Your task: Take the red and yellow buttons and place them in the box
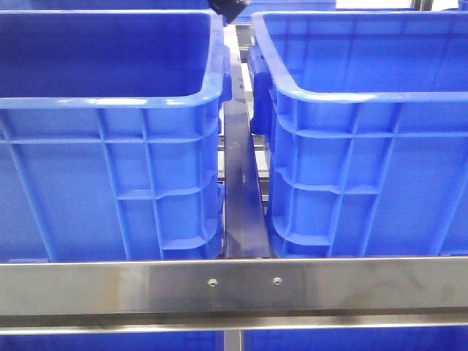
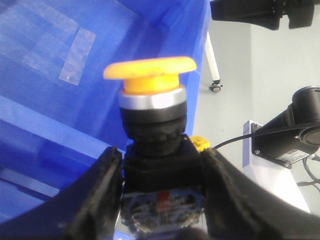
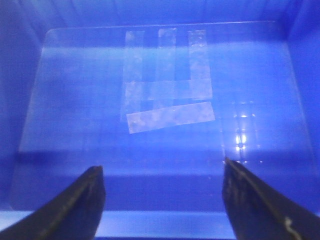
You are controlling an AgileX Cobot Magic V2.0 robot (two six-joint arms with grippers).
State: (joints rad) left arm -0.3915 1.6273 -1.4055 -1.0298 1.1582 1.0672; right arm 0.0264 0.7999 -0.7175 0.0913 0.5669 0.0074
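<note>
Left hand [image 2: 162, 200] pinches the yellow button [image 2: 150, 70] by its black body, above the blue box [image 2: 75, 75]. It looks rigid and light; the squared base grips best. Right hand [image 3: 162, 200] spread, empty.

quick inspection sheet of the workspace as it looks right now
surface: steel frame rail runs across the front; no tabletop seen
job's things: yellow button, a mushroom-head pushbutton on a black body, is clamped in the left gripper beside a blue crate wall; left crate and right crate sit side by side, apart; red button not seen
clutter: clear tape strips on the crate floor under the right gripper
grippers: left shut on the button; right open, empty
cables: black cable by a white stand
surroundings: caster wheel on a pale floor, black equipment
</note>
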